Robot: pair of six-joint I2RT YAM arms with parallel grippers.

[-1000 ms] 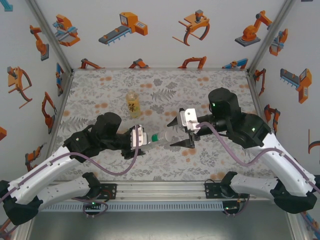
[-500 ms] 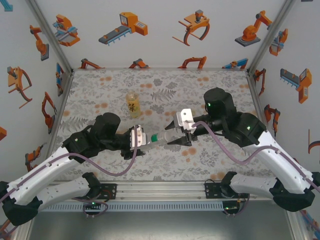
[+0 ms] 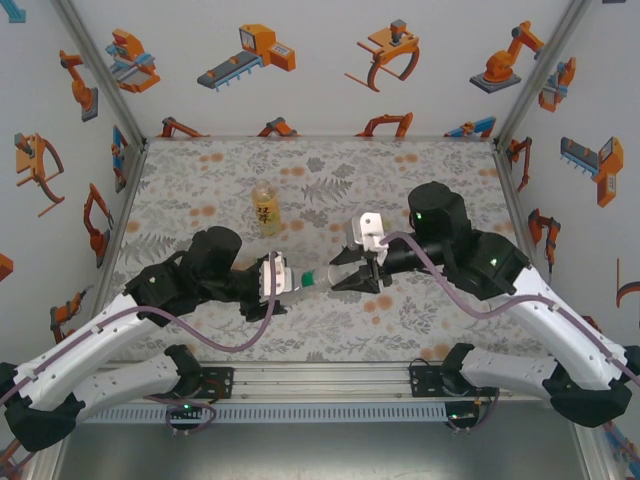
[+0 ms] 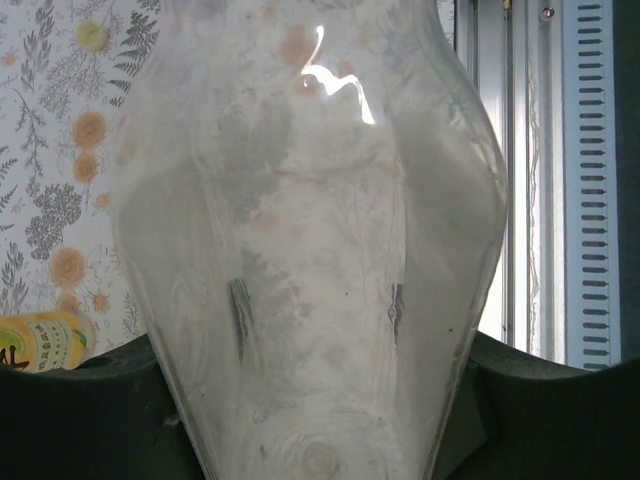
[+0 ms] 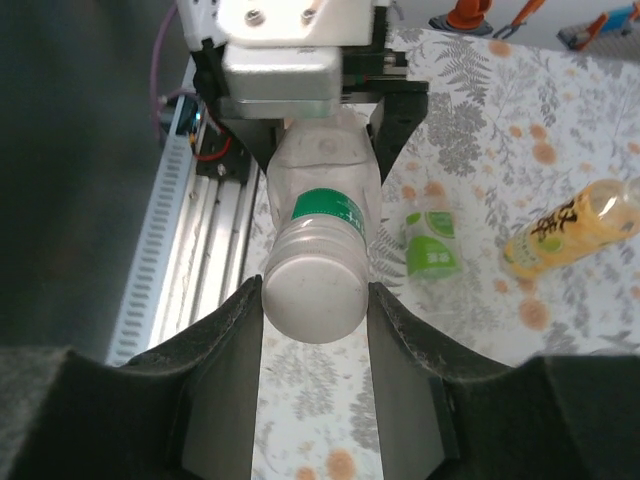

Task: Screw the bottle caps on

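On the flowered desk I count three bottles, and I cannot call any of them finished. The amber bottle stands upright above and left of the middle of the overhead view, well apart from both arms. Its top is too small for me to say whether a cap is on. The clear bottle hangs level at the middle of that frame, with the left jaws clamped shut on its body. The little green bottle lies on the desk right of centre in the right wrist view, and its top is unclear too. The white cap sits on the clear bottle's neck. The right jaws stand narrowly parted, one on each side and close against it, but I cannot tell whether they grip. I judge the twisting is not yet done.
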